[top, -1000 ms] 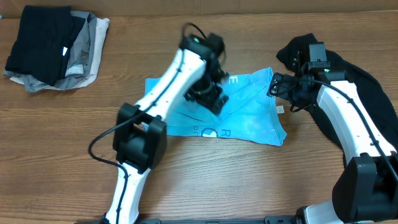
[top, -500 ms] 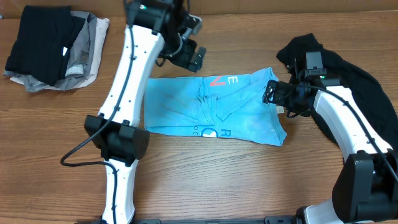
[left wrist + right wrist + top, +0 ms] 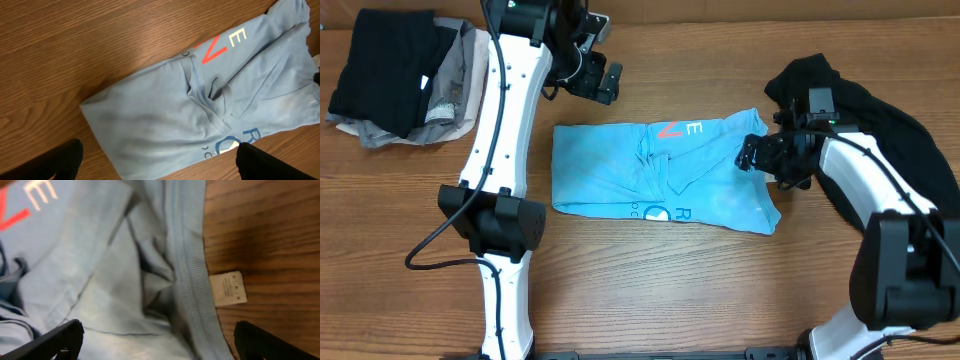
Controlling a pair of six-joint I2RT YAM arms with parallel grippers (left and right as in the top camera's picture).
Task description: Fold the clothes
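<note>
Cloth lay in a rough rectangle at the middle of the table (image 3: 650,290): the light blue T-shirt (image 3: 620,170), doubled over itself, with a puckered ridge (image 3: 650,165) of bunched fabric near its centre and the lettering (image 3: 680,130) showing along the far edge. The left gripper (image 3: 603,80) hung over bare wood just beyond the shirt's far left corner, jaws spread wide, empty and touching nothing. The right gripper (image 3: 752,155), likewise spread and holding nothing, sat low at the shirt's right end. Its wrist camera showed the ribbed hem (image 3: 187,265) and a small white label (image 3: 227,287) lying on the wood; whether its fingertips touched the cloth could not be told. The step in hand appeared to be taking hold for the next fold. To do it well, each gripper would need to pinch its edge through all the layers, not the top sheet alone. The pair should also take matching corners so the fold came over square. The central ridge wanted smoothing first, or it would be trapped as a lump. The right arm would have to keep off the black garment (image 3: 890,110) heaped just behind it. The folded pile (image 3: 400,80) at the far left was well apart.
</note>
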